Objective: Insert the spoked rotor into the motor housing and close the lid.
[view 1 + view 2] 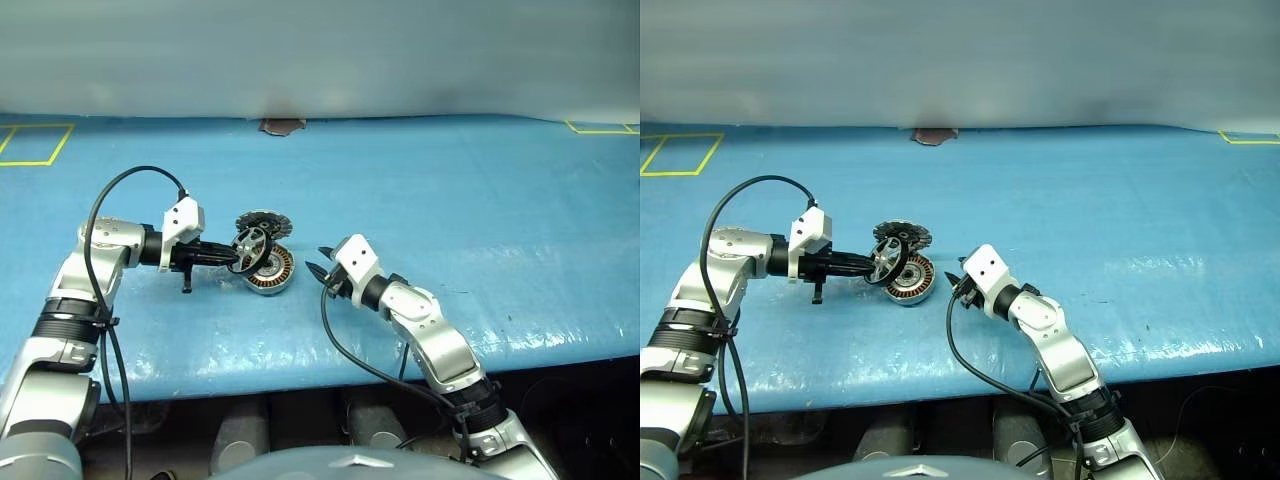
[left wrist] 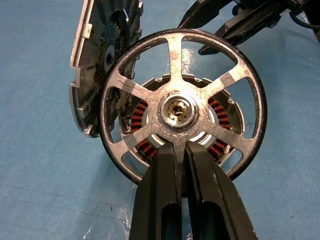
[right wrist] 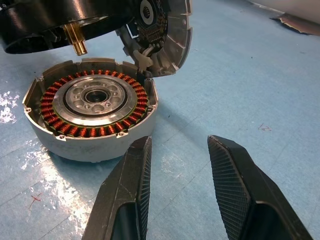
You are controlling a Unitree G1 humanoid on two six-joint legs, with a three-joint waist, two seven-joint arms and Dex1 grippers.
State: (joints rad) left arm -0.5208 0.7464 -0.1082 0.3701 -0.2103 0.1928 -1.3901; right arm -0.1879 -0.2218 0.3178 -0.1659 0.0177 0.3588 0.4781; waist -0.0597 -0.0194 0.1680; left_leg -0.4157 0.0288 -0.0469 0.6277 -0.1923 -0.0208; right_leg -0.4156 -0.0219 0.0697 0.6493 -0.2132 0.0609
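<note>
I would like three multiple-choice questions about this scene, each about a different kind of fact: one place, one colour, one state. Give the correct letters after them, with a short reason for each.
1. Where is the spoked rotor?
A. Flat on the table, far from the motor housing
B. Held in the air above the motor housing
C. Already seated inside the housing

2. What colour are the housing's windings?
A. Copper-orange
B. Green
C. White

3. What is the state of the right end effector?
A. Shut on the lid
B. Shut on the rotor
C. Open, holding nothing

Answers:
1 B: the left end effector grips the rotor, which hangs over the housing with its brass shaft not yet in.
2 A: the right wrist view shows a copper-orange ring.
3 C: its fingers stand apart over the bare blue table, and the lid leans open behind the housing.
</note>
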